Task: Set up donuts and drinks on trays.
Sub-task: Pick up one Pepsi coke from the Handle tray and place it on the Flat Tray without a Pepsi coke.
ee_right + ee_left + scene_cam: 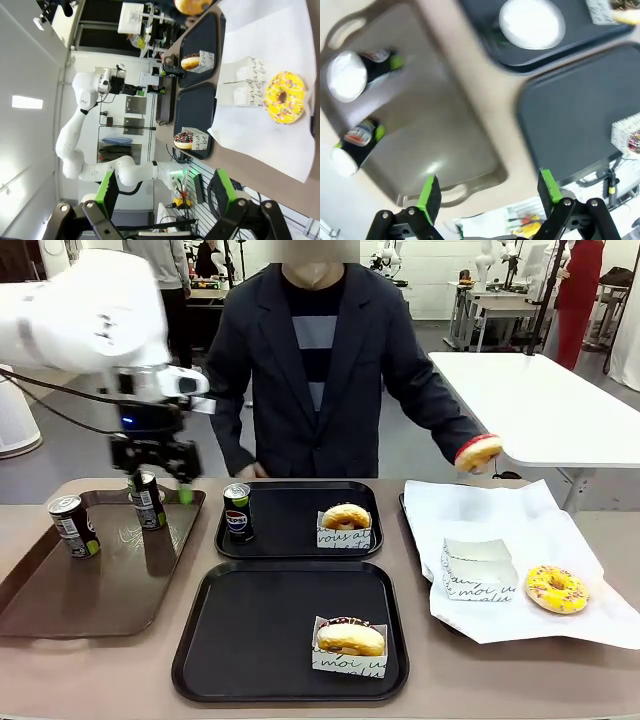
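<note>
Front: left gripper (157,485) hangs spread, empty, close to a green-marked can (147,502) on the brown tray (120,590); Pepsi can (237,511) and sleeved donut (345,517) sit on the far black tray (290,540). Left wrist: jaws wide apart. Right wrist: right gripper (165,192) parted, empty; yellow donut (284,97) on paper (270,40)

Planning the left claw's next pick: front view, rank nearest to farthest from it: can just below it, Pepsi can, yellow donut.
1. Can below the left claw, brown tray.
2. Pepsi can, far black tray.
3. Yellow donut, right, on paper.
</note>
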Controlling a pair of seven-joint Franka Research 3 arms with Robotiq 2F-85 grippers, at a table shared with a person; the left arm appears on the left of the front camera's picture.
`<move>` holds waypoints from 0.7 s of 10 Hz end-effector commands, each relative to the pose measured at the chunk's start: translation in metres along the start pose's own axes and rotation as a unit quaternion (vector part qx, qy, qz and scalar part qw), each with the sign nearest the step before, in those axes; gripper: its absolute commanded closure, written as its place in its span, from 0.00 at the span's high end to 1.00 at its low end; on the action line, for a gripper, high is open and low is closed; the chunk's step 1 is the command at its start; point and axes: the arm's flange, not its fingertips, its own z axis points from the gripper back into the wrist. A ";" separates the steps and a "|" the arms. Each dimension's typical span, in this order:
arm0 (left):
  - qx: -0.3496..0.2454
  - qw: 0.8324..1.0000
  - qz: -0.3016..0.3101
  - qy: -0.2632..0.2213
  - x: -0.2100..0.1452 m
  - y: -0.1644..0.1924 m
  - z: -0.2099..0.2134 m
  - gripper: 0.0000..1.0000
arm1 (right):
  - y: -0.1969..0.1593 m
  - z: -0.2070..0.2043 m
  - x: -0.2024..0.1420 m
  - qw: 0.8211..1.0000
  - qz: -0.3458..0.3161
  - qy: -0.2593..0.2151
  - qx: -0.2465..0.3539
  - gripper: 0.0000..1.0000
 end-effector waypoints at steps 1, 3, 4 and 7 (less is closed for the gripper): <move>-0.014 1.000 0.010 -0.005 -0.014 0.053 0.013 1.00 | 0.001 0.001 0.002 1.000 0.010 -0.007 0.012 1.00; -0.021 0.999 0.033 -0.022 -0.022 0.102 0.035 1.00 | 0.001 0.001 0.002 1.000 0.010 -0.007 0.012 1.00; -0.028 0.998 0.055 -0.030 -0.025 0.125 0.035 1.00 | 0.001 0.001 0.002 1.000 0.010 -0.007 0.012 1.00; -0.021 0.994 0.103 -0.034 -0.029 0.155 0.039 1.00 | 0.001 0.001 0.002 1.000 0.010 -0.007 0.012 1.00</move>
